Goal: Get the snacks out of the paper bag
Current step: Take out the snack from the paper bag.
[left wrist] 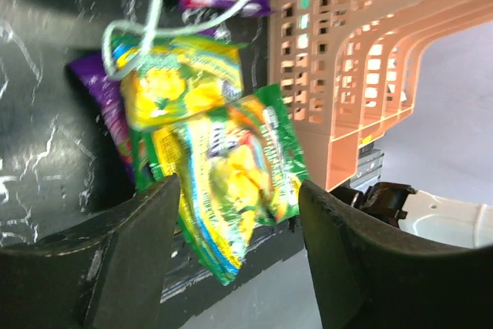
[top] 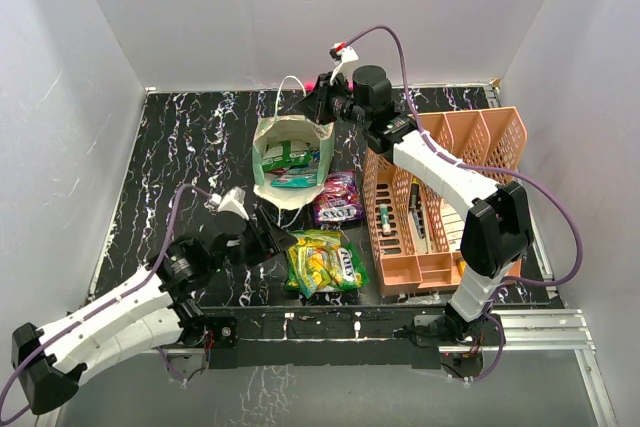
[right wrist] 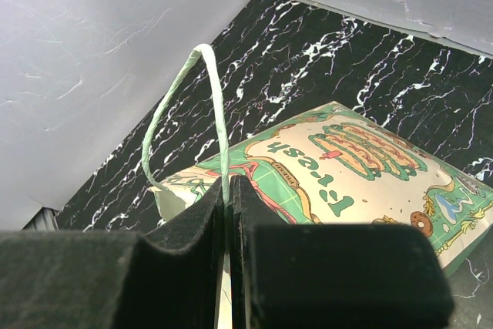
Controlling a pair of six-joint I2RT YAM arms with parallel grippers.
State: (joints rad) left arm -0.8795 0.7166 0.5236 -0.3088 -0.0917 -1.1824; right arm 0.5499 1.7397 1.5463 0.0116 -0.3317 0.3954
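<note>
- The paper bag [top: 291,152] sits near the middle of the black marbled table [top: 190,147], its green-lined mouth turned up towards the top camera.
- A teal-green packet [top: 288,157] lies inside the bag, visible through the mouth.
- The right gripper [right wrist: 229,186] is clamped together on the bag's far rim, right where one cord handle [right wrist: 185,90] loops up from the paper; in the top view it reaches in from the far right [top: 322,105].
- A purple packet [top: 337,199] lies on the table just beside the bag's near right corner.
- Yellow-green packets [top: 325,262] lie overlapping nearer the arm bases, between the purple packet and the table's near edge.
- The left gripper [top: 276,239] is raised above the left edge of those packets with its fingers apart; in its wrist view [left wrist: 237,189] one yellow-green packet [left wrist: 231,167] shows between the spread fingers, and contact cannot be judged.
- The bag's other cord handle [left wrist: 154,28] droops over the packets.
- A peach organiser [top: 440,197] stands just to the right of the snacks.
</note>
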